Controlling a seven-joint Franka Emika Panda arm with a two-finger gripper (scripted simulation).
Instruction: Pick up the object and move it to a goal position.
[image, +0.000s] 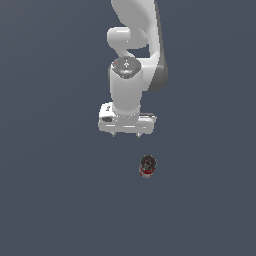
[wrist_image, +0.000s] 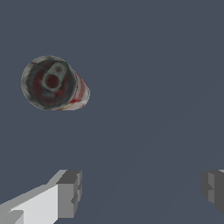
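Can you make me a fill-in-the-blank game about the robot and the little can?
1. The gripper is ____, with nothing between its fingers.
2. The can has a ____ band on its side.
3. The can stands on the floor, not ____ by the gripper.
4. In the exterior view, the can sits off to the gripper's ____.

Missing words: open; red; held; right
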